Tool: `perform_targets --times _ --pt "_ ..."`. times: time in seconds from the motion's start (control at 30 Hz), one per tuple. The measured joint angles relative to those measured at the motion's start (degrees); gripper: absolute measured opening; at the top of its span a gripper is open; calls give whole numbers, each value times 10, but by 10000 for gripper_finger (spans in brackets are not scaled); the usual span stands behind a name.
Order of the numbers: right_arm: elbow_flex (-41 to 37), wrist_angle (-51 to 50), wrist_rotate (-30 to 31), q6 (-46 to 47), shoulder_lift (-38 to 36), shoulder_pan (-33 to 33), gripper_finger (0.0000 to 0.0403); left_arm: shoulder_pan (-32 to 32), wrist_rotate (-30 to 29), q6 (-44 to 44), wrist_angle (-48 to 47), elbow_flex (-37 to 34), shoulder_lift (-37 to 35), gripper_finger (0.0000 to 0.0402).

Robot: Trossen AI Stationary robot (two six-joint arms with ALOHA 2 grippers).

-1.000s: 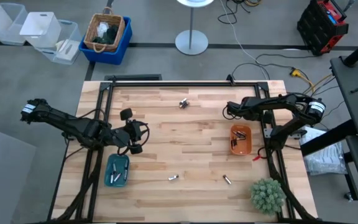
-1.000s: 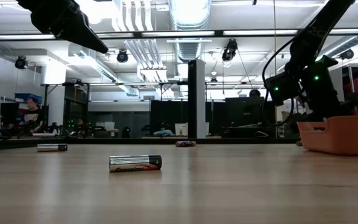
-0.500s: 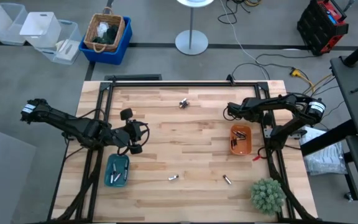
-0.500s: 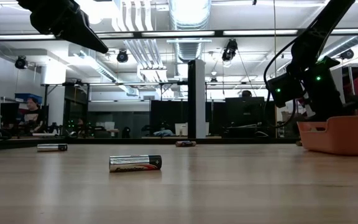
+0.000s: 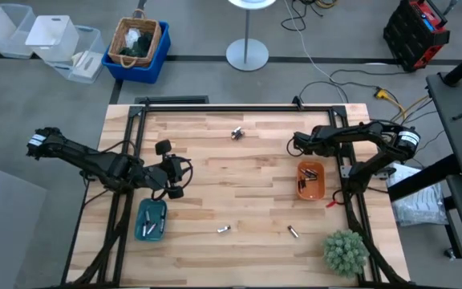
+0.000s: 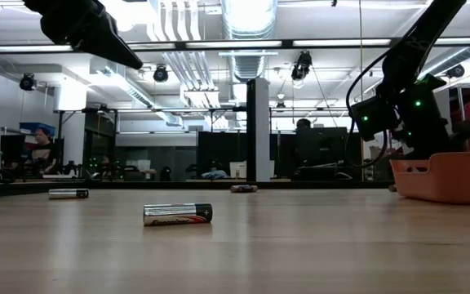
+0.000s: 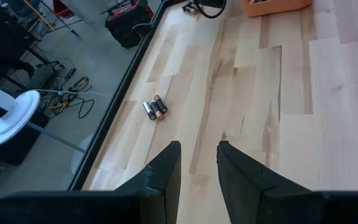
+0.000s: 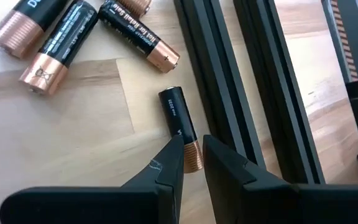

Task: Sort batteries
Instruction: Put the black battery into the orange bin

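High view: the wooden worktop (image 5: 239,177) is seen with both arms reaching inward. The left pincer (image 5: 175,170) is held above the left side of the worktop, just beyond the teal tray (image 5: 151,220), in which a few batteries are lying. In the left wrist view its fingers (image 7: 165,171) are seen slightly apart with nothing between them, and a cluster (image 7: 155,107) of three batteries is seen ahead near the worktop's edge; the same cluster (image 5: 236,133) is seen near the far edge in the high view. The right pincer (image 5: 297,144) is placed near the far right part of the worktop, beyond the orange tray (image 5: 310,181), which also holds batteries. In the right wrist view its fingers (image 8: 169,165) are seen a little apart and low over a black-and-copper battery (image 8: 181,127) lying beside the dark frame rail (image 8: 222,81); whether the battery is touched cannot be told. Four more batteries (image 8: 67,37) are lying close together just beyond it. Two single batteries are seen on the near part of the worktop, one (image 5: 224,229) near the middle and one (image 5: 292,232) further right. In the low view a battery (image 6: 177,214) is lying on its side in the foreground, with another (image 6: 68,193) farther back on the left. A green plant (image 5: 345,252) is set at the near right corner.
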Motion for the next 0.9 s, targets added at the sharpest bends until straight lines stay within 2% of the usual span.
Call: perform_targets --times 0.6,0.9 --pt "-35 65 16 -95 -1 -16 108 0 -12 3 9 0 0 84" --pt "-37 95 7 -151 -1 -20 75 0 -12 8 20 0 0 84"
